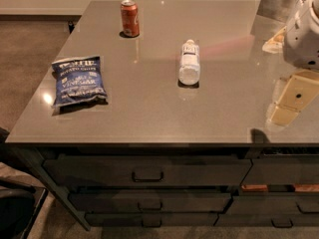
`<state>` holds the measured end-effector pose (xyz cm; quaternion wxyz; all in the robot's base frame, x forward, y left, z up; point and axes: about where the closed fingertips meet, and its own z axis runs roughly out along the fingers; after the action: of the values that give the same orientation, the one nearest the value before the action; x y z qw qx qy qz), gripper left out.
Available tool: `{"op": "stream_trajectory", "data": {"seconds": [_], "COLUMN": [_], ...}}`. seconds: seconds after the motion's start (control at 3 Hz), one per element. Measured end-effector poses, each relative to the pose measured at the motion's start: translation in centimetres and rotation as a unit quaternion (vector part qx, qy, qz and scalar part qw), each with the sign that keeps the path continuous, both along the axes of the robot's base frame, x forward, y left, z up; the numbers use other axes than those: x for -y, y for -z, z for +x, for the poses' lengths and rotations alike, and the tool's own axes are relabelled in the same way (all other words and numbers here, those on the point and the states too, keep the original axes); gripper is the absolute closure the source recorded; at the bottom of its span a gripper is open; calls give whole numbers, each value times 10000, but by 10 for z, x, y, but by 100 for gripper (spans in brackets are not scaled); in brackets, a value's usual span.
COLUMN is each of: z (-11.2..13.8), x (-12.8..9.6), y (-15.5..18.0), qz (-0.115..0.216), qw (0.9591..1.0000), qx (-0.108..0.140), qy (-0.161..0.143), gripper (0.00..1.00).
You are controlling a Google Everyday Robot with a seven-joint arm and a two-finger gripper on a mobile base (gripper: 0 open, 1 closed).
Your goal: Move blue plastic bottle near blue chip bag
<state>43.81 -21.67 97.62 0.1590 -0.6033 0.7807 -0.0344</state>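
The blue plastic bottle (189, 63) is a small whitish bottle with a white label. It lies on its side near the middle of the grey table (149, 113), its base toward me. The blue chip bag (79, 80) reading "VINEGAR" lies flat near the table's left edge, well to the left of the bottle. My gripper (291, 101) hangs at the right edge of the view above the table's right side. It is well to the right of the bottle, touches nothing and holds nothing that I can see.
An orange soda can (130, 18) stands upright at the back left of the table. The white arm body (304, 34) fills the upper right. Drawers (147, 172) run below the table's front edge. Carpeted floor lies to the left.
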Motion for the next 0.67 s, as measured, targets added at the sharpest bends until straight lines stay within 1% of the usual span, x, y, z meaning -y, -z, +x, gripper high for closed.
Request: {"op": "stream_trajectory", "data": {"seconds": [0.33,0.67], "z": [1,25], "x": [0,-9], "y": [0,-2], "qz": [31,403], "qw": [10000,9971], "qx": [-8,-98], "qy": [49,636], "gripper": [0,0]}}
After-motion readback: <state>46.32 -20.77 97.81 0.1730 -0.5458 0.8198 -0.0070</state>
